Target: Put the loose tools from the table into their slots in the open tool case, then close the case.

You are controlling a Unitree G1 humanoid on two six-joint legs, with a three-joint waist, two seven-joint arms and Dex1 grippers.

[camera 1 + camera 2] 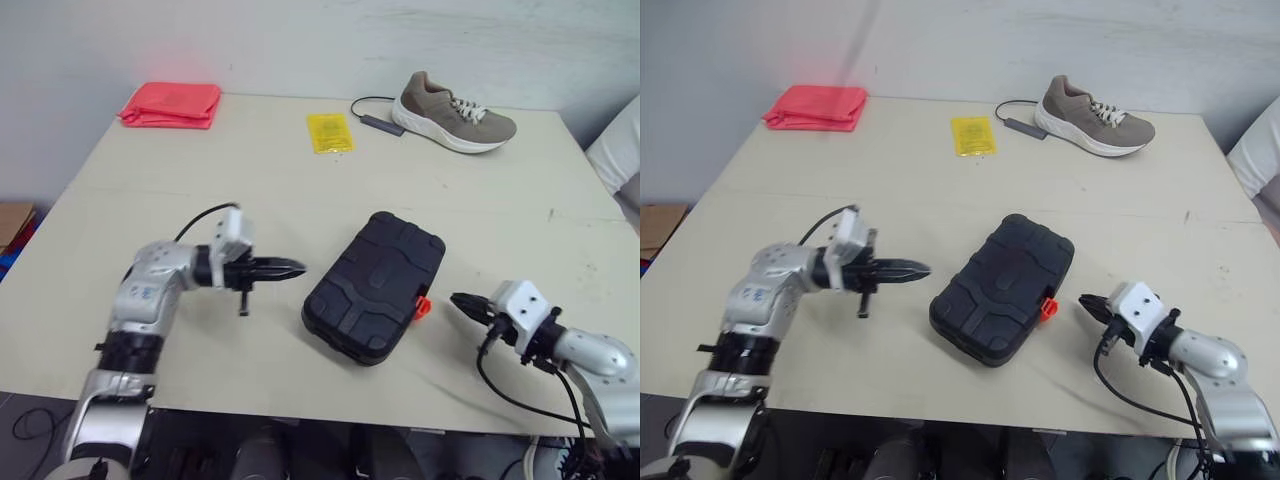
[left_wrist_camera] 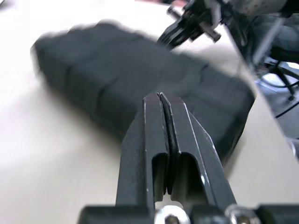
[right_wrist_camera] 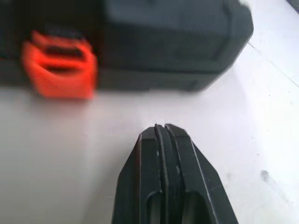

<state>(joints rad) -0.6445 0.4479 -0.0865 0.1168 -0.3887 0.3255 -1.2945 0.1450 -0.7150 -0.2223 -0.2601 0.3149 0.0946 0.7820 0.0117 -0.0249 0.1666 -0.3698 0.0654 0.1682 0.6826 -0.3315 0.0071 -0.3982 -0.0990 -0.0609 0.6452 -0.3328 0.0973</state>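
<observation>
A black tool case (image 1: 375, 285) lies shut on the table, with an orange latch (image 1: 423, 306) on its right side. My left gripper (image 1: 297, 268) is shut and empty, pointing at the case's left side from a short gap. Its fingers (image 2: 161, 140) press together in the left wrist view, with the case (image 2: 117, 84) just beyond. My right gripper (image 1: 457, 301) is shut and empty, a little to the right of the latch. The right wrist view has its fingers (image 3: 163, 158) closed, facing the latch (image 3: 60, 70) and the case (image 3: 177, 46).
At the table's back lie a red folded cloth (image 1: 172, 104), a yellow packet (image 1: 329, 132), and a tan shoe (image 1: 455, 114) with a black cable (image 1: 372, 112) beside it. A white object (image 1: 617, 145) sits past the right edge.
</observation>
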